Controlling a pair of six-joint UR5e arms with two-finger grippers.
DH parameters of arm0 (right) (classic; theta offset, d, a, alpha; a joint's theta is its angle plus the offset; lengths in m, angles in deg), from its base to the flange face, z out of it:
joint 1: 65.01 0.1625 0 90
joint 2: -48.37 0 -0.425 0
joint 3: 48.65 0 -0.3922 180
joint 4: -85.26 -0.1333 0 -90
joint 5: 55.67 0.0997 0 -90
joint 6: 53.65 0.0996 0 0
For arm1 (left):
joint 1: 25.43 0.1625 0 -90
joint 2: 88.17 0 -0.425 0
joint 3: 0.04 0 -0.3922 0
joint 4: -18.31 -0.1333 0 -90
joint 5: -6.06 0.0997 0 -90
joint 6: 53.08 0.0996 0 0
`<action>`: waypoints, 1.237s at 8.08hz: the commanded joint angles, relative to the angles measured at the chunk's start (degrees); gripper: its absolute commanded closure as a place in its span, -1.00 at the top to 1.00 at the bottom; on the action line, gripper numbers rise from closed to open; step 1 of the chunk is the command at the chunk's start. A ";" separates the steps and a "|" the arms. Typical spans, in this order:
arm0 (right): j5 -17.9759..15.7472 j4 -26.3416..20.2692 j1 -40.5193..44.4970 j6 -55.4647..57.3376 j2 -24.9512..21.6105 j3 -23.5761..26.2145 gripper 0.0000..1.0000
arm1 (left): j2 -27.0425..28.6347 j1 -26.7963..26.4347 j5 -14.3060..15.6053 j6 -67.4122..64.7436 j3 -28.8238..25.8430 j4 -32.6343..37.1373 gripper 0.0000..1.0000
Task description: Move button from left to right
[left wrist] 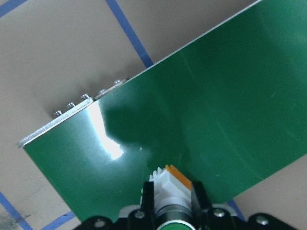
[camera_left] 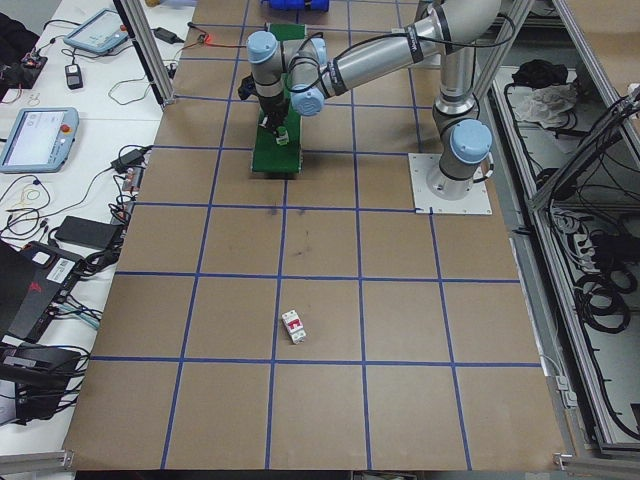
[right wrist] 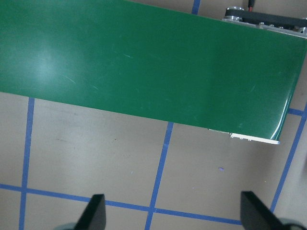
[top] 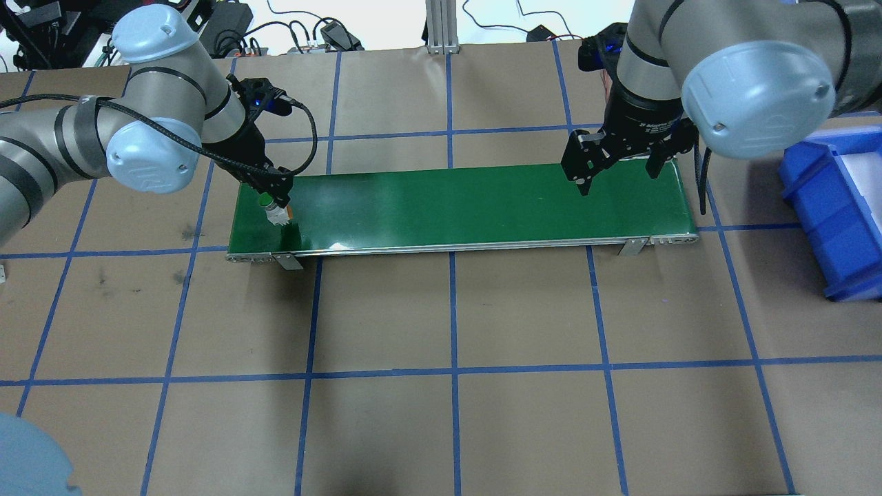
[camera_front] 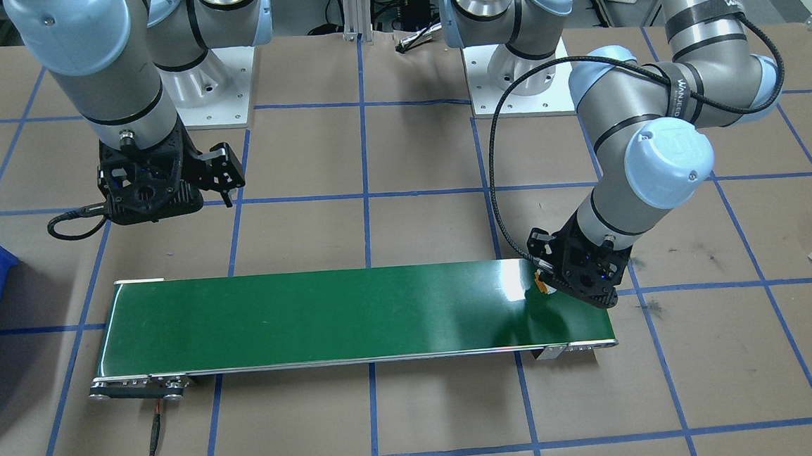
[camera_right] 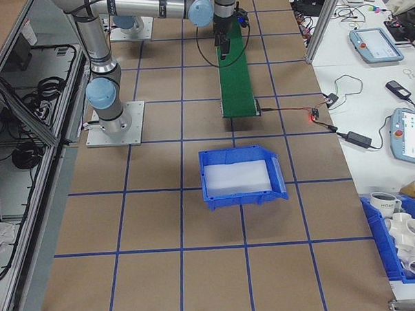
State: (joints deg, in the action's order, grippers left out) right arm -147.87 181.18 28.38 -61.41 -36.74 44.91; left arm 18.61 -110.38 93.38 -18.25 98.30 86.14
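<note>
Green belt (top: 468,207) serves as the carrier: the left gripper (top: 274,204), clamped on the button (top: 275,210), holds it low over the belt's 9 o'clock end for set-down, while the right gripper (top: 615,169) waits spread wide at 3 o'clock.

The long green conveyor belt (top: 462,210) lies across the paper-covered bench (top: 441,386); the green-capped push-button switch (top: 275,210) is over its left end, the blue plastic bin (top: 837,207) beyond its right end.
</note>
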 commanded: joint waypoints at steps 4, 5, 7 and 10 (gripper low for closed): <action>0.10 6.64 -0.05 0.64 -0.49 0.05 1.00 | 0.09 -0.65 3.47 10.61 0.18 -0.42 -1.00; -0.17 6.21 -0.05 0.64 -0.67 0.05 1.00 | 0.18 -1.26 3.29 10.44 0.18 -2.33 -0.97; 0.01 5.68 -0.05 0.55 -0.50 0.14 1.00 | 0.97 -2.06 3.29 10.61 0.27 -4.98 -0.90; -0.96 4.37 -0.05 0.64 -0.50 0.40 1.00 | 1.76 -1.97 3.29 10.96 0.19 -5.07 -0.68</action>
State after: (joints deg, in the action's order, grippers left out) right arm -148.38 186.77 28.32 -60.85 -37.33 45.14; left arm 19.65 -112.31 96.68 -7.63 98.57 81.23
